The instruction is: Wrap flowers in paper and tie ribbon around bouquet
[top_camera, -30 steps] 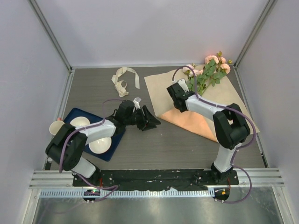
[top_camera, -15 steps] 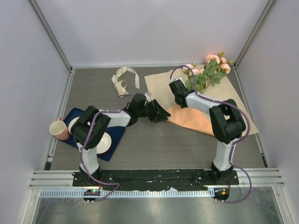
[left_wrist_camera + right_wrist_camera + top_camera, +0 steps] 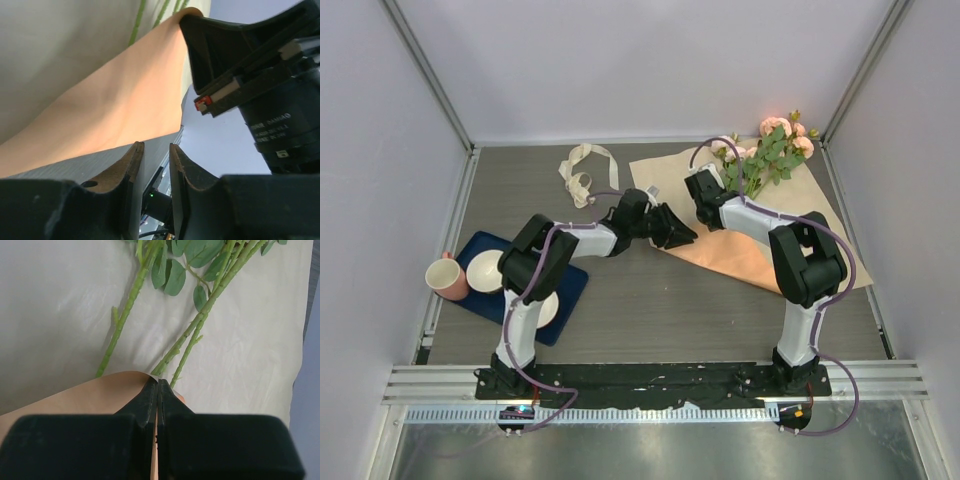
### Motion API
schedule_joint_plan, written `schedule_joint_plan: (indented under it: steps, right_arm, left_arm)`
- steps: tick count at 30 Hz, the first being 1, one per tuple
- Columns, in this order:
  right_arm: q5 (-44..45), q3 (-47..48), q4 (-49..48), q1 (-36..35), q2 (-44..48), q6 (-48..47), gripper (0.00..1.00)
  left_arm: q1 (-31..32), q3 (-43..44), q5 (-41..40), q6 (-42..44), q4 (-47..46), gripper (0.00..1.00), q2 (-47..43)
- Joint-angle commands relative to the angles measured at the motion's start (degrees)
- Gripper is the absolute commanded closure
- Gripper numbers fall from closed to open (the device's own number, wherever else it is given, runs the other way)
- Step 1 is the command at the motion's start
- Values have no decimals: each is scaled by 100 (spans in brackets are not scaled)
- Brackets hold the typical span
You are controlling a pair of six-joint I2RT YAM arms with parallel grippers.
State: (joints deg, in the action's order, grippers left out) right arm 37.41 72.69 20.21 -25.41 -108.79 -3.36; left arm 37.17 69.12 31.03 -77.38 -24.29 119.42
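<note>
Pinching the thin paper point(image 3: 665, 185) by its peach flap, folded over the cream face, the right gripper point(image 3: 156, 385) is clamped tight. Flowers point(image 3: 775, 150) lie across the paper's far corner — left gripper point(image 3: 152, 147), jaws slightly apart, at its near-left edge. Leftward, a tray point(image 3: 500, 300) holds two bowls point(image 3: 488, 270).

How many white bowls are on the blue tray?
2. One bowl sits at the tray's left end beside the pink cup; the other lies nearer, partly hidden under the left arm.
</note>
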Motion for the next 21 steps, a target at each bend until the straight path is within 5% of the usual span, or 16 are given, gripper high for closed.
schedule_joint_plan:
  steps: [1,7,10,16,21]
  right_arm:
    - [240,-35,-122,62,51,221,99]
    - [206,-9,44,71,104,597,91]
    - [48,219,535,80,174,1080,67]
    - [-356,1,1609,89,1095,2066,40]
    - [-2042,-920,1460,71,2220,2680,40]
  left_arm:
    - [10,215,-79,224,232,72,196]
    - [1,339,-237,539,654,78,477]
    - [1,409,-325,680,830,79,574]
    - [-52,365,-352,725,848,80,732]
    - [-61,295,-360,663,733,81,750]
